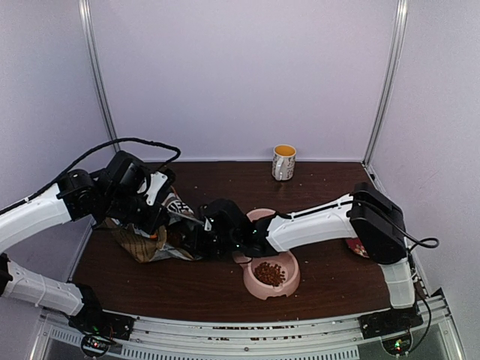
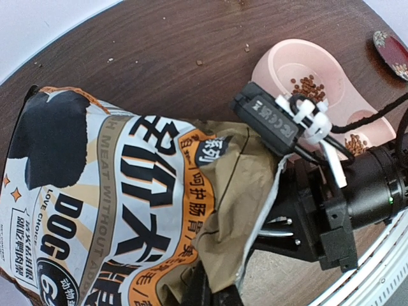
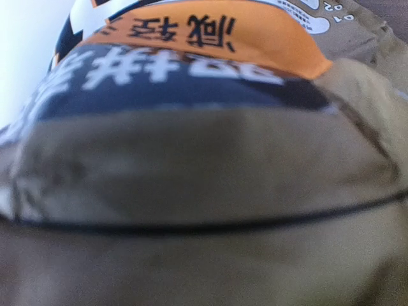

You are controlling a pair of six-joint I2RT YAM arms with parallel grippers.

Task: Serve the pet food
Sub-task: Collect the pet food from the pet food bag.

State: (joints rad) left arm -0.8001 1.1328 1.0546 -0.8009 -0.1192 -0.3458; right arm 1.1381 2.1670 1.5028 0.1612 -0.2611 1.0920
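On your far left, your left gripper [image 1: 152, 222] is clenching on the top of the paper bag [image 1: 142, 244]. In the left wrist view the bag's crumpled brown mouth edge is running down between the gripper's dark fingers [image 2: 213, 296]. The bag is leaning tilted on the dark wooden table [image 1: 330, 289], with its mouth pointing right. Just right of it, your right gripper [image 1: 193, 238] is pushing up against that mouth. Its own camera is showing only blurred bag, and its fingertips are hiding behind the brown fold, so you cannot tell whether it is grasping or released. Further right, the pink double bowl [image 1: 295, 281] is sitting on the table, partly under your right arm. The pet food [image 1: 270, 273] is lying heaped in the bowl's near compartment, with a few pellets in the far one. Behind the bowl, a white mug [image 1: 283, 162] is standing upright at the table's back edge. At the far right, a dark red round thing [image 1: 357, 247] is peeking out from behind your right arm.
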